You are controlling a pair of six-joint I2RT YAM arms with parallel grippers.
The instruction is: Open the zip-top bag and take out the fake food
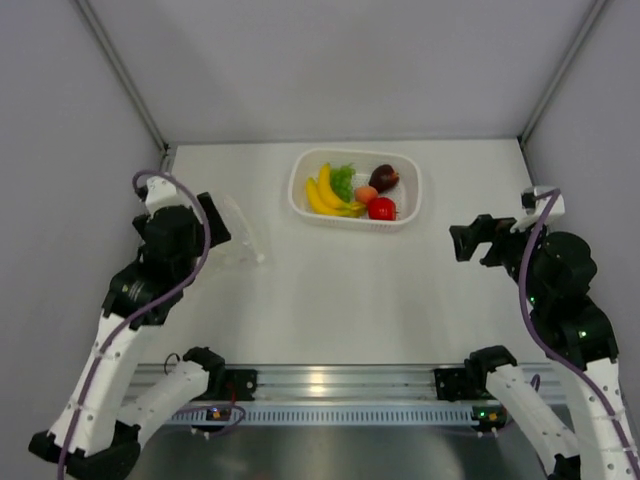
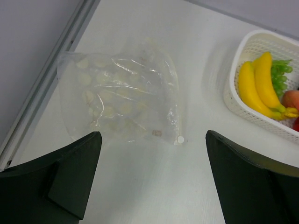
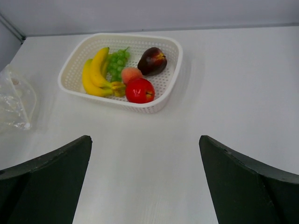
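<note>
The zip-top bag lies flat on the table, clear and crinkly with white dots, and looks empty. It shows faintly in the top view and at the left edge of the right wrist view. My left gripper is open and empty high above the table; in the top view it is over the bag's left part. The fake food sits in a white basket: banana bunch, green piece, tomato, peach fruit, maroon fruit. My right gripper is open and empty, well short of the basket.
The white perforated basket stands at the back middle of the table and shows at the right of the left wrist view. Grey walls enclose the table on three sides. A metal rail runs along the near edge.
</note>
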